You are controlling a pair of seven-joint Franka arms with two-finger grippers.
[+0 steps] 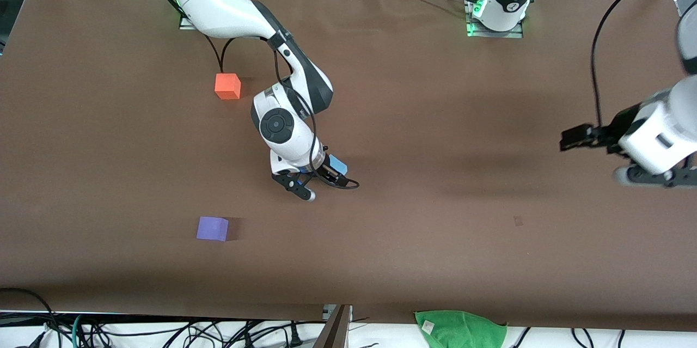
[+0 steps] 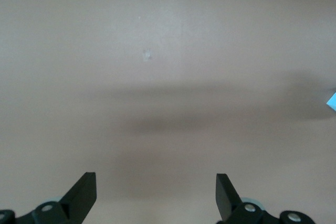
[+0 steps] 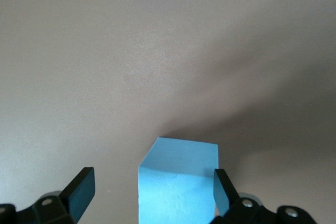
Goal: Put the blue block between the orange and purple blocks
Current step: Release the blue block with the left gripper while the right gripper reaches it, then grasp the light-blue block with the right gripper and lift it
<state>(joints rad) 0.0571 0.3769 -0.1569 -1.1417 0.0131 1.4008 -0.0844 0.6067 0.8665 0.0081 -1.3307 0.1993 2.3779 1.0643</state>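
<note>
Right tool point(image 1: 315, 180) spread wide around the blue block point(image 1: 338, 164), not clenched yet; next, squeeze. Left tool point(image 1: 648, 176) moves, released.

No readable text, labels, brand marks or numbers showed in any view. The left arm's base point(image 1: 503, 5) carried a small dark marking, too small to read. The green cloth point(image 1: 460, 329) at the table's edge had a white tag, also illegible.

brown table point(image 1: 435, 239), green cloth point(image 1: 460, 329) at its near edge
</note>
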